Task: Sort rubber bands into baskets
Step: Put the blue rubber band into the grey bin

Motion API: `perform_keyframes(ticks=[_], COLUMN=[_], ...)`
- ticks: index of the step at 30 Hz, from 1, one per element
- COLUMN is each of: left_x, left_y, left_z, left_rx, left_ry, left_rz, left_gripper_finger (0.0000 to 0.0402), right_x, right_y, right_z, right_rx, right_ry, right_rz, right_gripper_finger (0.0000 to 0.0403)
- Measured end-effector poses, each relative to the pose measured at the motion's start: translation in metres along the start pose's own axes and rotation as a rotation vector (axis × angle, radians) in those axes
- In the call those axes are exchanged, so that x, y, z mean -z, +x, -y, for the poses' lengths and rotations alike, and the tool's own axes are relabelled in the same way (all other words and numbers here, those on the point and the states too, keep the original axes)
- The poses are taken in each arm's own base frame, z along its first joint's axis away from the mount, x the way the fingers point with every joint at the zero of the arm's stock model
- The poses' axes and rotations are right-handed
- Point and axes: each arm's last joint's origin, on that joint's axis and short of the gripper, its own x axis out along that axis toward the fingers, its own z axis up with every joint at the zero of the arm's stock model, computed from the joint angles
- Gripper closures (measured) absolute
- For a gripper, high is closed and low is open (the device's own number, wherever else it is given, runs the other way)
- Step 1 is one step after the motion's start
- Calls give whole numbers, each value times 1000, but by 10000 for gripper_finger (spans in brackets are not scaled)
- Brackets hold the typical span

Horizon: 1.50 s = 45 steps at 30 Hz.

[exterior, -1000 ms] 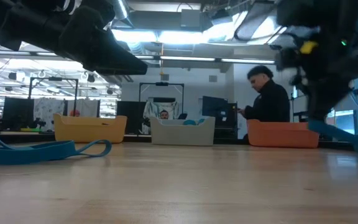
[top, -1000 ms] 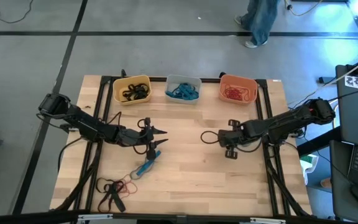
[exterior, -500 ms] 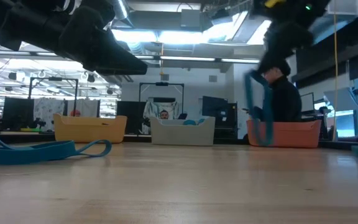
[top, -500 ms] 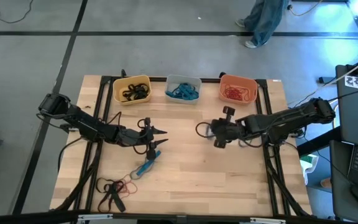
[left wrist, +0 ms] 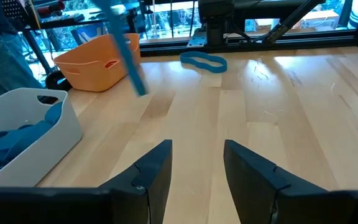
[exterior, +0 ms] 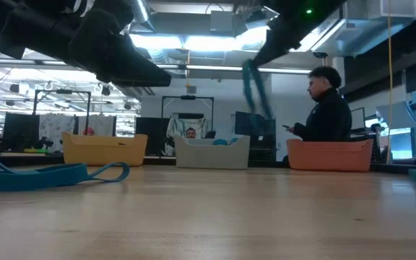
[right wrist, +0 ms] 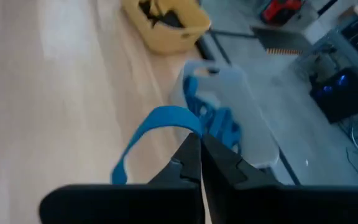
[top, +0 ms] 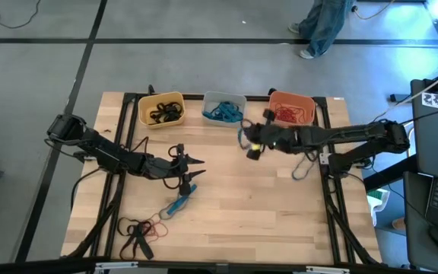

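Carrying a blue rubber band (right wrist: 157, 127) pinched in its pressed-together fingers, the right gripper (top: 254, 141) hangs just short of the grey basket (top: 223, 100); it should pass over the rim before letting go. Left gripper (top: 191, 173) waits mid-table, fingers spread.

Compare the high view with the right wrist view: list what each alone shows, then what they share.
High view only: the orange plastic basket, the waiting left gripper, and the loose blue rubber band beside it.
Right wrist view only: how the right gripper pinches shut on the blue rubber band loop.
Both: the yellow plastic basket and the pale grey plastic basket holding blue bands.
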Motion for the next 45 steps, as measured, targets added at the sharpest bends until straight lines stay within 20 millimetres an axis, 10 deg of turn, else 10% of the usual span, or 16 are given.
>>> perform_keyframes(ticks=[19,33,45], left_x=[0,1,2], left_y=[0,0,1], left_z=[0,0,-3], left_rx=[0,-1,-11], left_ry=[7,20,12], left_rz=[-4,-13,-22], left_gripper_finger=[259,259,259], right_x=[-8,39,49], right_y=[60,126,132], right_z=[96,109,101], right_rx=[39,82,-7], right_ry=[139,208,255], right_rz=[304,74,8], right_gripper_finger=[397,392,255])
